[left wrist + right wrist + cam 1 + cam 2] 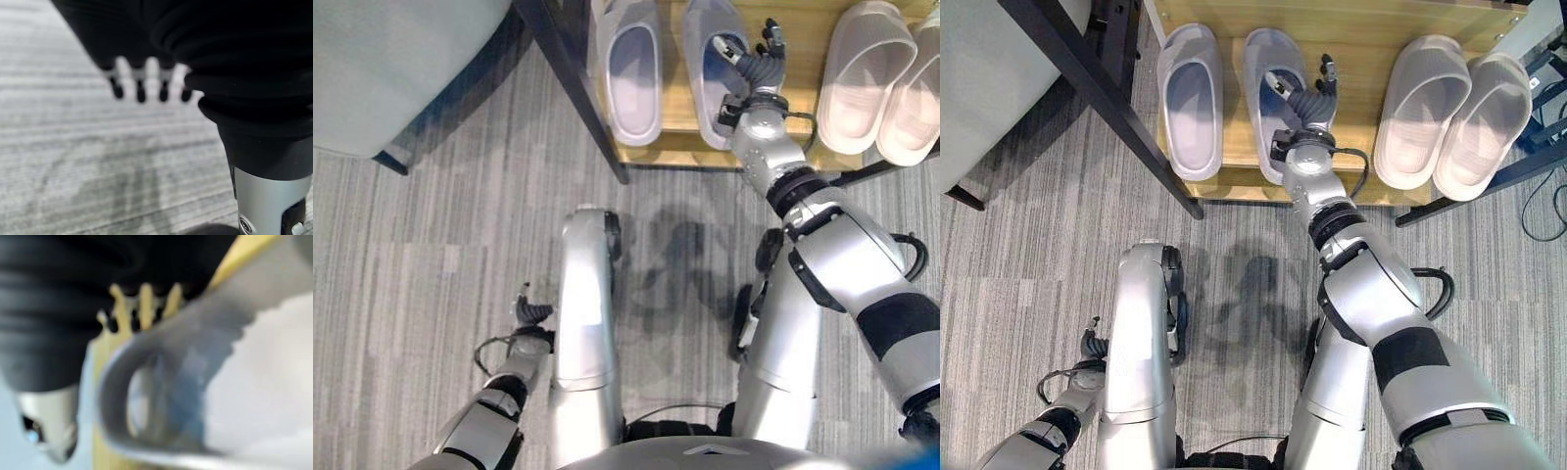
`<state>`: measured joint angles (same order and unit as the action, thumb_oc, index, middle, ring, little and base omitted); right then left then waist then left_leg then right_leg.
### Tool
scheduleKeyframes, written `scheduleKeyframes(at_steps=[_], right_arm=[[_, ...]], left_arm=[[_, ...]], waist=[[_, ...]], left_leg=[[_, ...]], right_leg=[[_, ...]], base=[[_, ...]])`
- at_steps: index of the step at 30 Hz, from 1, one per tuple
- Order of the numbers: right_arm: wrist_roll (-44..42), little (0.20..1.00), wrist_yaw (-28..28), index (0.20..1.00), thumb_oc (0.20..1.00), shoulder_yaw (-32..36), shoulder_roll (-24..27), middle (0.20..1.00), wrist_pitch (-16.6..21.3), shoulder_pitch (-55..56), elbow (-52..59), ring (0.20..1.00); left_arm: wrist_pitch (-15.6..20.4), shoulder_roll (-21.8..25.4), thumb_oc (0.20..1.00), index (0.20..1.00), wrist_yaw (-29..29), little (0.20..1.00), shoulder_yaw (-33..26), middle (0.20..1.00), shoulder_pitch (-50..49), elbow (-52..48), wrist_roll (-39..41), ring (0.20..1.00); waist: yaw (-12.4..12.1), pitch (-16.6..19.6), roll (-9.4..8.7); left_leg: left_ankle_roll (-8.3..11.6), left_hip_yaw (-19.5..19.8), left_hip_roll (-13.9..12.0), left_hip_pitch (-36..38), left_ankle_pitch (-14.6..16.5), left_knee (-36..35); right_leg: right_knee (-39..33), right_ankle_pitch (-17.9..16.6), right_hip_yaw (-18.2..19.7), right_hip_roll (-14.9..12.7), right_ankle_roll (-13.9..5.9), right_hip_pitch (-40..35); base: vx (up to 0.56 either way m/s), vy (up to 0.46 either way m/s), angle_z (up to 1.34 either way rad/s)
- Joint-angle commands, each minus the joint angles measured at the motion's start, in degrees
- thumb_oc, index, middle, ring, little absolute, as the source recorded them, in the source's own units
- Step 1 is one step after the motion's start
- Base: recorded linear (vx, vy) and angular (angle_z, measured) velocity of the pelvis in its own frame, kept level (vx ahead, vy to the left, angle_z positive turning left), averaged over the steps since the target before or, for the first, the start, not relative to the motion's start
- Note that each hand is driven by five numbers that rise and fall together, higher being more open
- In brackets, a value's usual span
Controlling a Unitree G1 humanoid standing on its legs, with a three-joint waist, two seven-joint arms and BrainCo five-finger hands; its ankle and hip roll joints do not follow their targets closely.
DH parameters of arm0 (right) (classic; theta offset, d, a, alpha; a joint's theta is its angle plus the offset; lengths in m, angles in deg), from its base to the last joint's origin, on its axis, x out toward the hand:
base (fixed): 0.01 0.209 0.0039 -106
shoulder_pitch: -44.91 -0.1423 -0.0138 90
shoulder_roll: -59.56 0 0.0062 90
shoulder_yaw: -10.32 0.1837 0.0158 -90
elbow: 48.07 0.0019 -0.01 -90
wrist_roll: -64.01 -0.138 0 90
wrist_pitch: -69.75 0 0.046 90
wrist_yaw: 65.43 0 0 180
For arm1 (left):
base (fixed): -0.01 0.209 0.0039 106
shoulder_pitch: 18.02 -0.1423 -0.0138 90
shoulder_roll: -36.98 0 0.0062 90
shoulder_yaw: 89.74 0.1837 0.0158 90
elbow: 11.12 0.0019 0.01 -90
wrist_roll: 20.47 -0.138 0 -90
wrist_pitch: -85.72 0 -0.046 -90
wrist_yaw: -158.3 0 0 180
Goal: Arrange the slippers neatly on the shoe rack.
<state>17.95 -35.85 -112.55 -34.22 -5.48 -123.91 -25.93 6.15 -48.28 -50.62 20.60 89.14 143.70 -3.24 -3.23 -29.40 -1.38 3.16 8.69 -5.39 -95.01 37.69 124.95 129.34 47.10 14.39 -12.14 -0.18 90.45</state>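
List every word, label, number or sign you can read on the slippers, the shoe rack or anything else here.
None: no print can be read on the grey slippers, the pale slippers, the wooden shoe rack, the carpet, or the right hand at the second grey slipper.

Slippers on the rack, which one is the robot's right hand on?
The grey slipper, second from the left; the right hand lies over it, while the others sit untouched.

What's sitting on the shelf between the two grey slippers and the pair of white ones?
Nothing: bare wood of the rack separates the grey slippers from the white slippers, seen in both eye views. The right hand is at the nearer grey slipper.
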Motion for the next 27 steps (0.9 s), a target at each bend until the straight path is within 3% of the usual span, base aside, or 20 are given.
scheduleKeyframes(at_steps=[1, 11, 15, 17, 18, 19, 21, 24, 26, 27], right_arm=[[-0.1, 1.000, -0.3, 1.000, 1.000, -0.9, -3.1, 1.000, 0.5, -1.9, 3.1, 1.000], [5.0, 1.000, 3.9, 1.000, 1.000, 0.3, -6.8, 1.000, -0.3, -0.8, 3.6, 1.000], [16.5, 1.000, 11.0, 1.000, 1.000, 2.6, -2.6, 1.000, -1.9, -1.0, 3.1, 1.000], [23.0, 1.000, 13.0, 1.000, 1.000, 2.4, -0.8, 1.000, -3.4, 0.4, 8.2, 1.000], [33.1, 1.000, 15.0, 1.000, 1.000, 1.9, 2.5, 1.000, -6.6, 2.6, 15.8, 1.000], [37.0, 1.000, 15.7, 1.000, 1.000, 3.1, 4.4, 1.000, -7.8, 4.7, 19.5, 1.000], [46.3, 1.000, 17.5, 1.000, 1.000, 7.8, 8.2, 1.000, -11.1, 9.4, 27.5, 1.000], [53.3, 1.000, 13.4, 1.000, 1.000, 11.2, 7.3, 1.000, -10.4, 30.6, 40.7, 1.000], [60.8, 1.000, 6.3, 1.000, 1.000, 7.3, 7.5, 1.000, -9.3, 49.2, 43.5, 1.000], [61.6, 1.000, 4.7, 1.000, 1.000, 6.4, 7.0, 1.000, -9.1, 53.2, 41.6, 1.000]], left_arm=[[-0.4, 1.8, 1.000, 1.000, -2.3, 1.000, 6.2, 1.000, -0.3, -0.8, -1.9, 1.000], [-1.8, 1.2, 1.000, 1.000, -3.4, 1.000, 5.9, 1.000, 0.0, 1.0, -3.5, 1.000], [-1.4, 1.2, 1.000, 1.000, -5.7, 1.000, 5.2, 1.000, 0.3, 0.3, -5.1, 1.000], [-1.3, 1.2, 1.000, 1.000, -6.2, 1.000, 4.1, 1.000, -0.2, -1.0, -5.7, 1.000], [-1.3, 1.8, 1.000, 1.000, -6.7, 1.000, 2.2, 1.000, -2.2, -4.2, -8.0, 1.000], [-0.9, 2.8, 1.000, 1.000, -7.0, 1.000, 1.1, 1.000, -2.9, -7.4, -8.9, 1.000], [-0.3, 4.3, 1.000, 1.000, -7.4, 1.000, -2.3, 1.000, -2.4, -13.6, -10.3, 1.000], [0.1, 4.0, 1.000, 1.000, -6.2, 1.000, -6.2, 1.000, -4.3, -18.0, -12.8, 1.000], [1.3, 1.8, 1.000, 1.000, -3.0, 1.000, -4.2, 1.000, -7.3, -20.5, -17.2, 1.000], [1.8, 0.9, 1.000, 1.000, -2.4, 1.000, -3.0, 1.000, -7.8, -19.9, -17.6, 1.000]], waist=[[-3.5, -0.4, -2.39], [-2.4, -0.4, -1.84], [-2.0, -0.4, -1.58], [-1.9, -0.4, -1.35], [-1.6, -0.4, -1.22], [-1.4, -0.4, -0.99], [-1.5, -0.4, -0.48], [-0.5, 6.7, -0.02], [0.9, 9.0, -0.93], [1.7, 9.0, -1.03]], left_leg=[[-3.57, -1.3, -2.7, 5.1, 10.8, 1.8], [-3.81, -1.4, -2.6, 5.1, 10.7, 2.4], [-3.77, -0.9, -2.3, 5.1, 10.3, 2.1], [-3.84, -0.7, -2.4, 5.1, 10.0, 1.9], [-3.87, -0.5, -2.3, 5.1, 9.4, 1.4], [-3.82, -0.4, -2.2, 5.1, 8.7, 0.7], [-3.30, 0.1, -2.4, 5.1, 6.0, -4.3], [-2.39, 0.3, -3.8, 7.9, -2.2, -20.9], [-1.56, -1.5, -6.5, 22.5, -9.3, -40.6], [-1.51, -2.4, -7.1, 27.1, -11.0, -45.9]], right_leg=[[2.2, -3.1, 9.0, -0.4, 7.81, -0.5], [2.3, -3.4, 9.3, 0.6, 7.47, -0.5], [2.4, -3.6, 9.4, 0.7, 7.25, -0.5], [2.1, -3.8, 9.0, 0.6, 7.15, -0.5], [1.5, -3.9, 8.3, 0.6, 7.28, -0.5], [1.0, -4.3, 7.5, 0.3, 7.07, -0.5], [-4.0, -5.6, 3.8, -1.4, 6.60, -1.6], [-21.8, -9.6, -4.2, -3.8, 5.26, -7.0], [-40.3, -13.8, -11.0, -6.2, 2.93, -20.8], [-45.9, -15.3, -12.5, -6.4, 2.27, -25.1]], base=[[-0.03, -0.019, -0.04], [-0.02, 0.004, -0.05], [-0.01, -0.002, 0.00], [-0.02, -0.006, 0.00], [0.00, -0.037, -0.02], [-0.01, -0.063, -0.02], [-0.10, -0.057, 0.05], [-0.14, -0.026, 0.22], [-0.10, -0.006, 0.10], [-0.06, 0.003, 0.02]])
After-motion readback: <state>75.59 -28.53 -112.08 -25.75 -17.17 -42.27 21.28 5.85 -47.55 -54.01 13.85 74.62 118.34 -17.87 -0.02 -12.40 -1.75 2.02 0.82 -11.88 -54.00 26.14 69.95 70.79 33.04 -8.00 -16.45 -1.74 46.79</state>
